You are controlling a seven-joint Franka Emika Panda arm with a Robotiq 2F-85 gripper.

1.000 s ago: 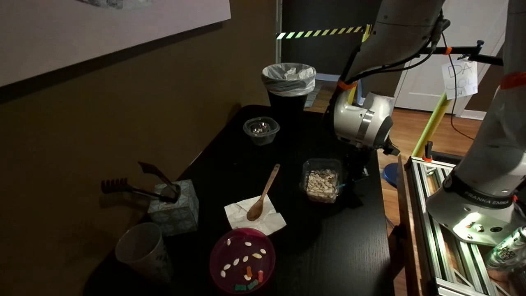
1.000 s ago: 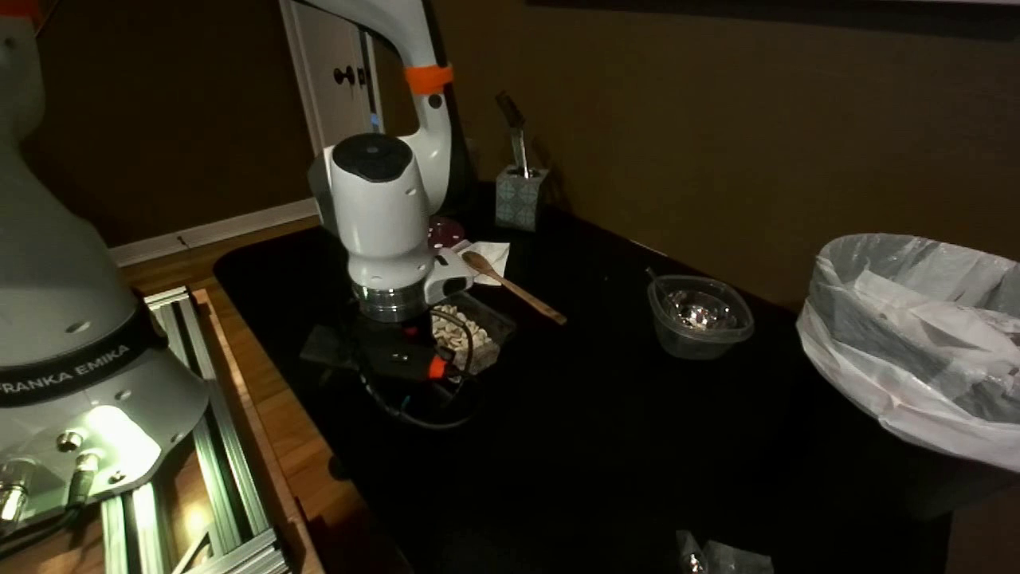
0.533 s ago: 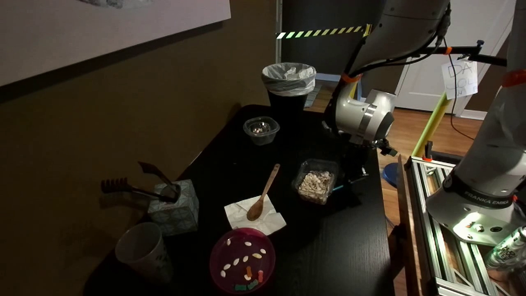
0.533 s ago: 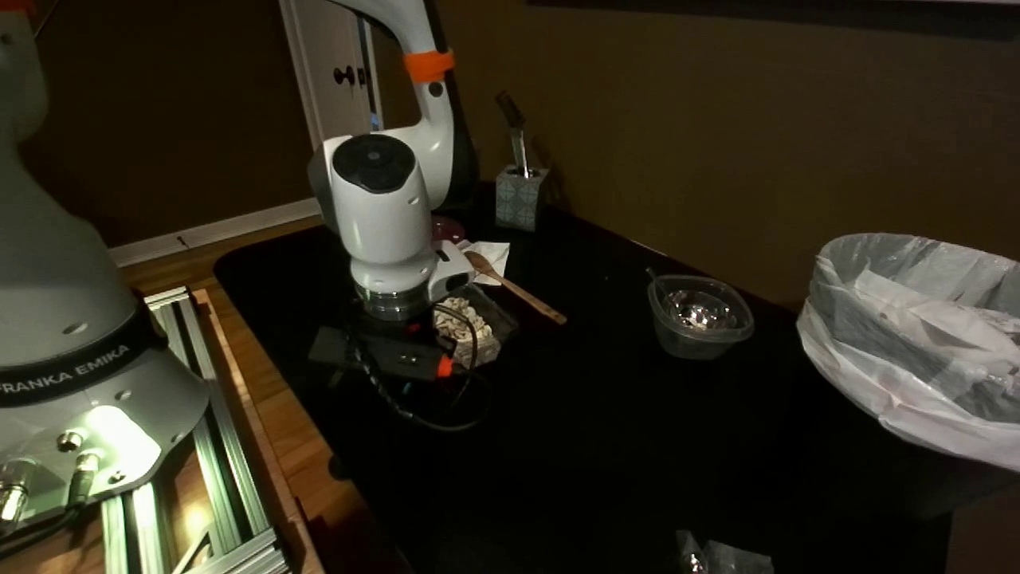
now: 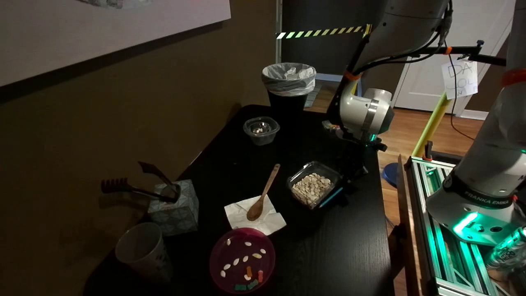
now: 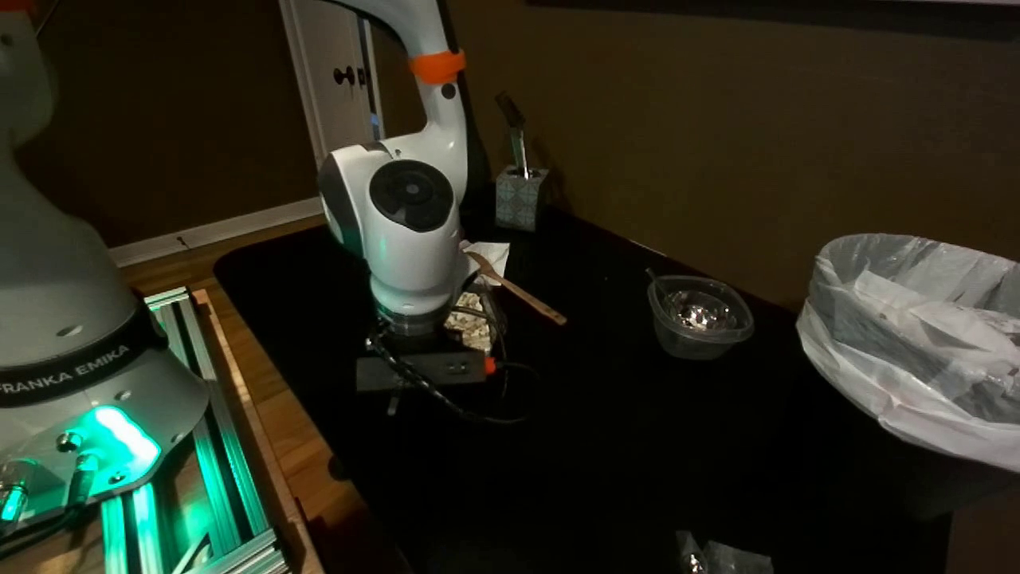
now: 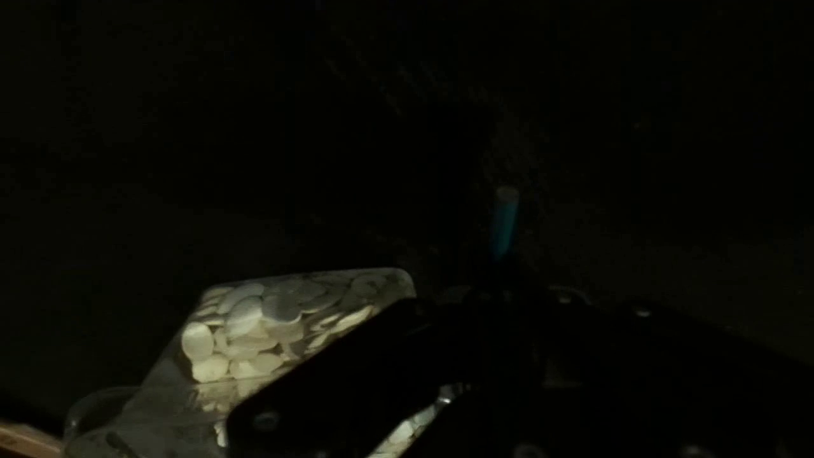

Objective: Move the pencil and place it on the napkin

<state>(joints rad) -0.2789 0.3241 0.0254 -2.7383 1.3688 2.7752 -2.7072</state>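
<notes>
gripper (image 7: 500,287): low over dark table (image 5: 345,255), jaws clenched on blue pencil (image 5: 331,197), one end protruding per wrist view (v. dark). pencil pos.: alongside clear container (image 5: 319,167) w/ pale seeds (image 5: 311,189); fr. where i stand, can't confirm if pencil & container touch. napkin (image 5: 239,214): on table, apart fr. pencil, wooden spoon (image 5: 267,188) lying partly on it; purple plate (image 5: 224,253) adj.

Container (image 5: 317,167) more askew — base light (image 5: 466,222) green
</notes>
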